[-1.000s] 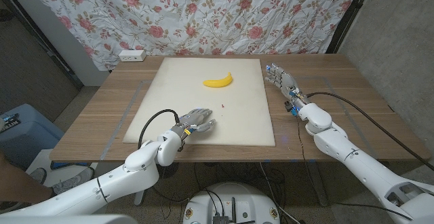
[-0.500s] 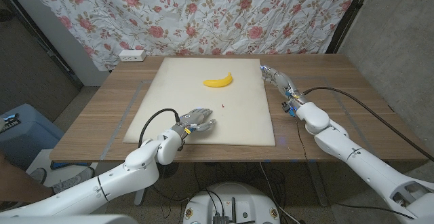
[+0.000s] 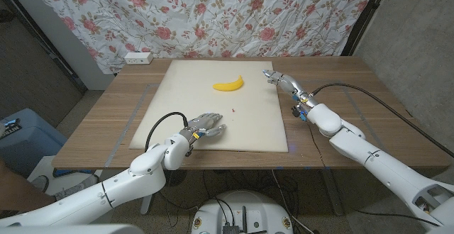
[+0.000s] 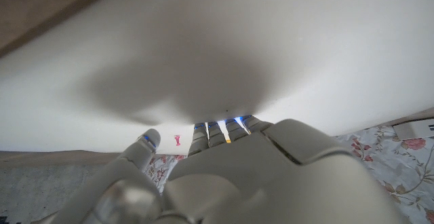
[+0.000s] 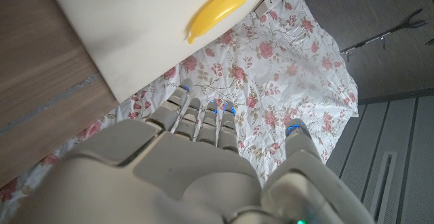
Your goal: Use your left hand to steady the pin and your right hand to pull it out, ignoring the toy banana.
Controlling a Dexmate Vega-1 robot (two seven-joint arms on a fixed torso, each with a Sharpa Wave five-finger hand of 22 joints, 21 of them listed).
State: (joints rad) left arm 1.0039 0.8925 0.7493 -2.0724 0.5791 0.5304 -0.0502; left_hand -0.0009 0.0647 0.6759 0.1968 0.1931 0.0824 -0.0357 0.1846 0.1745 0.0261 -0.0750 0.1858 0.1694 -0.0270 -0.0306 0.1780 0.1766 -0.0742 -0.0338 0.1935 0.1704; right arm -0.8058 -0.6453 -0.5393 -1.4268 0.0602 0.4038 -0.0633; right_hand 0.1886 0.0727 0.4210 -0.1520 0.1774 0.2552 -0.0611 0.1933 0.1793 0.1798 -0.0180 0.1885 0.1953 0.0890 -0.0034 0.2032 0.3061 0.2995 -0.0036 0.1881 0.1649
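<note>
We log the pin (image 3: 233, 110) as a tiny red speck at centre frame on the white mat (image 3: 170, 120), probably light, stiff, easily fumbled; we would pinch its head. Left hand (image 3: 204, 126), lower centre, and right hand (image 3: 284, 82), upper right, both spread, gripping nothing. No legible writing

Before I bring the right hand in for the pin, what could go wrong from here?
The pin is a tiny red speck on the white board, easy to miss or knock over. The left hand sits short of it, so nothing steadies it yet. The toy banana lies beyond the pin; a low sweep could bump it.
</note>
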